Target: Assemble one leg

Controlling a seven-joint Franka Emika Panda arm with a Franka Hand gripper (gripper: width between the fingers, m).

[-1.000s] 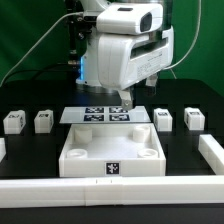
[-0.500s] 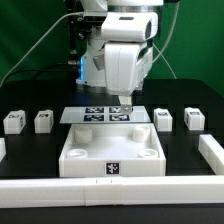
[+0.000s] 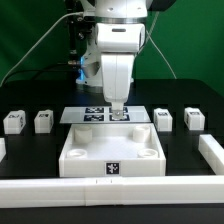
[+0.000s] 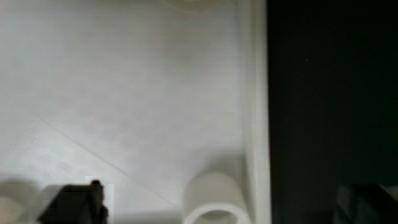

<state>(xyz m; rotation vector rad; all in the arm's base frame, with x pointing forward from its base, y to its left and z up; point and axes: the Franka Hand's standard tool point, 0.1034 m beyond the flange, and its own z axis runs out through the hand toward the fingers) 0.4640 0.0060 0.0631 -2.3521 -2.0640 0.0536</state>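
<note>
Four small white legs with tags stand on the black table in the exterior view: two at the left (image 3: 13, 121) (image 3: 43, 121) and two at the right (image 3: 164, 118) (image 3: 194, 119). My gripper (image 3: 117, 109) hangs over the far edge of the large white tray-like part (image 3: 75, 150), touching none of the legs. In the wrist view the gripper (image 4: 219, 205) is open and empty. Its dark fingers (image 4: 75, 200) stand wide apart on either side of one corner socket (image 4: 217, 198) of the tray part (image 4: 125, 90).
The marker board (image 3: 95, 115) lies flat just behind the tray part, under the arm. A white rail (image 3: 60, 186) runs along the table's front, with a raised white piece (image 3: 211, 150) at the exterior view's right. Cables hang behind the arm.
The wrist has turned, so the arm looks narrower now. The gripper has come down and a little toward the exterior view's left, closer to the tray part's far edge. The legs have not moved.
</note>
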